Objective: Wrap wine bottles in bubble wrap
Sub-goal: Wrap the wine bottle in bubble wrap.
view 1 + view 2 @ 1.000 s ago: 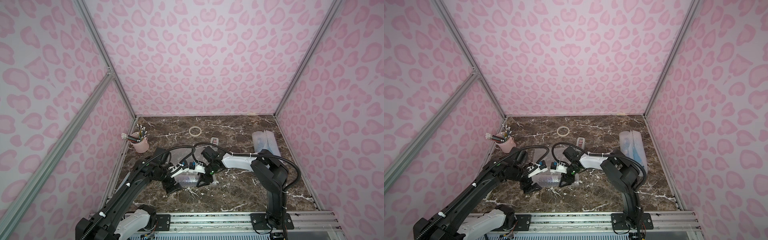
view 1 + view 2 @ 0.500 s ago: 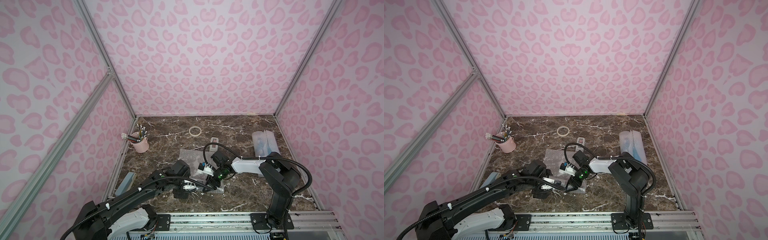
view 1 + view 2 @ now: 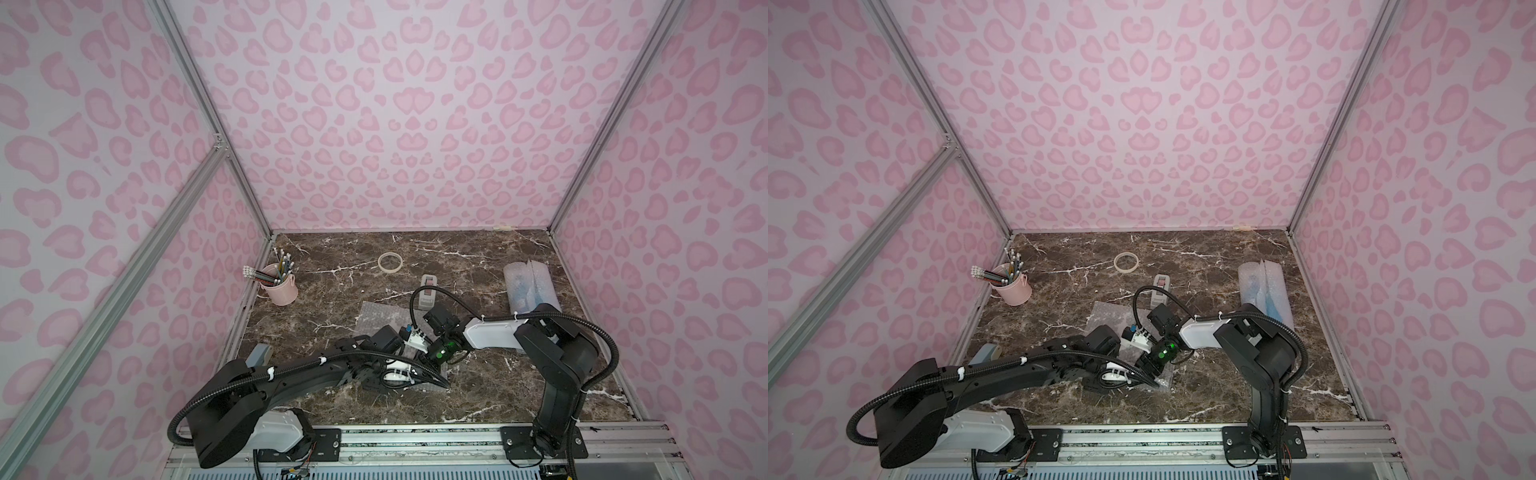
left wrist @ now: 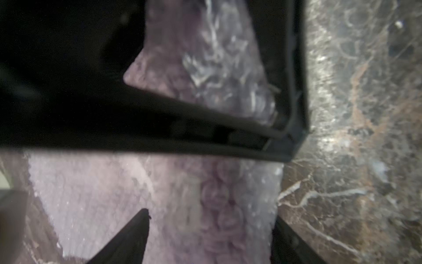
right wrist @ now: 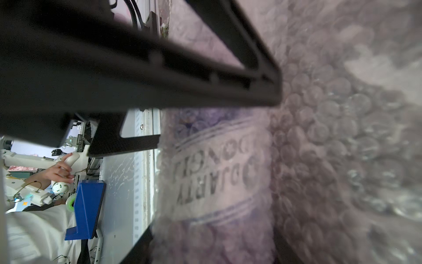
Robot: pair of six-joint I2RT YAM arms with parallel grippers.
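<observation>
Purple wine bottle (image 5: pixel 212 173) part-rolled in bubble wrap (image 5: pixel 331 137), lower centre of the marble table (image 3: pixel 478 257), both arms on it.
Wrapped blue bottles (image 3: pixel 530 291) parked at right, looks done; unrolled rest of the purple bottle's wrap flat mid-frame. Right gripper (image 5: pixel 276 164) clamps the purple wine bottle through the wrap, probably so it can't unroll. Left gripper (image 4: pixel 274 182) straddles the wrap's end, can't tell if it's pinching. Tape roll (image 3: pixel 390 262) sits at the back.

txt | label (image 5: pixel 212 173) on wine btl (image 5: pixel 189 237), thru bubble wrap (image 5: pixel 331 137): "ARTY" | rest illegible
</observation>
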